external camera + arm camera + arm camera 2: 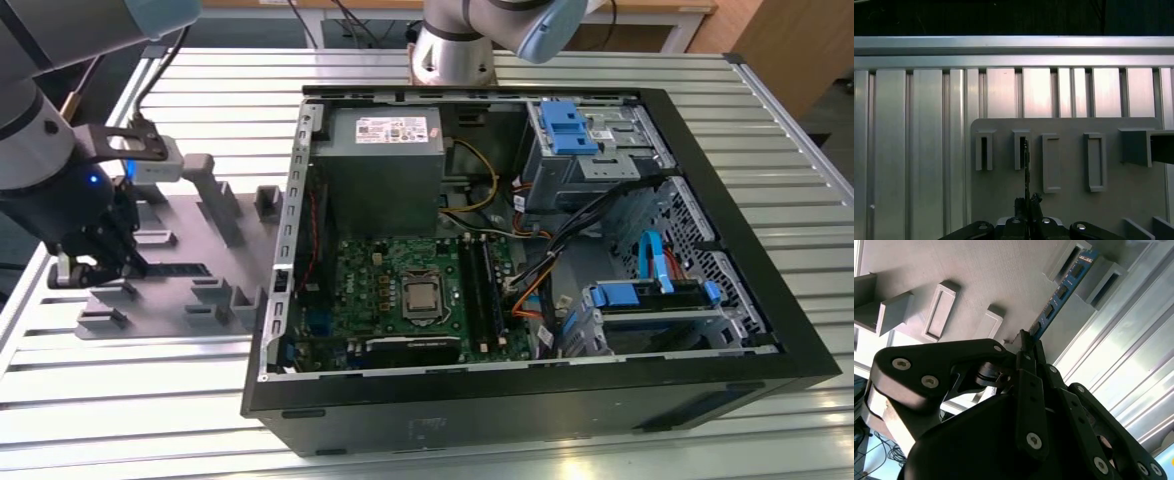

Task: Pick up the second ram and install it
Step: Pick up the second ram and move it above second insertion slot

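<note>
The second ram (1063,289) is a slim stick with a blue label and black chips, held on edge above the grey fixture block (979,275). Its far end is above the slotted posts of the fixture. In the first wrist view the ram (1026,165) shows edge-on as a thin dark line. My gripper (1026,340) is shut on its near end, one finger on each flat side. In the exterior view the gripper (96,268) is low over the fixture (200,230) at the exterior view's left, with the ram (171,268) as a dark strip beside it.
An open computer case (747,330) lies to the exterior view's right of the fixture, with a green motherboard (387,270) and long black memory slots (483,290) inside. Cables, a power supply (380,150) and blue drive bays crowd the case. Ribbed aluminium table (914,140) surrounds everything.
</note>
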`<state>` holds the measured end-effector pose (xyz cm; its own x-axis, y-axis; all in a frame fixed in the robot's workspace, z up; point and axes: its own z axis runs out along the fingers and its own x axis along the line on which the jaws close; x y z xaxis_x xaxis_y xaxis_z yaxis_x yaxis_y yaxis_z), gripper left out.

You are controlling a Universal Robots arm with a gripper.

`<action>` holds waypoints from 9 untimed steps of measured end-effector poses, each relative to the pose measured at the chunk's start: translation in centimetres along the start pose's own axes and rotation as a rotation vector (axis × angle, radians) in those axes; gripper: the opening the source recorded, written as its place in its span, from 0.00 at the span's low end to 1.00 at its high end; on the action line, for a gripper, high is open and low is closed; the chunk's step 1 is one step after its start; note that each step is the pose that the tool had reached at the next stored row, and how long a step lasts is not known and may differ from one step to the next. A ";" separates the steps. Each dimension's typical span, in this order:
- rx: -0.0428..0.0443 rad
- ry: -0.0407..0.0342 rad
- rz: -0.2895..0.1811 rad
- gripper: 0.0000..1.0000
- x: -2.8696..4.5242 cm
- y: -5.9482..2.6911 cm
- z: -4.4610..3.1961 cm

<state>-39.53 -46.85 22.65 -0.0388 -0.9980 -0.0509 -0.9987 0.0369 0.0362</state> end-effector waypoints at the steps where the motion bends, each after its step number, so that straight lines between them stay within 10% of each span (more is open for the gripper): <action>1: -0.0001 0.0000 0.000 0.14 0.00 0.00 -0.03; 9: -0.0001 0.0001 0.000 0.14 -0.01 0.01 -0.25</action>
<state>-39.53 -46.85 22.89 -0.0388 -0.9980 -0.0508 -0.9987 0.0370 0.0363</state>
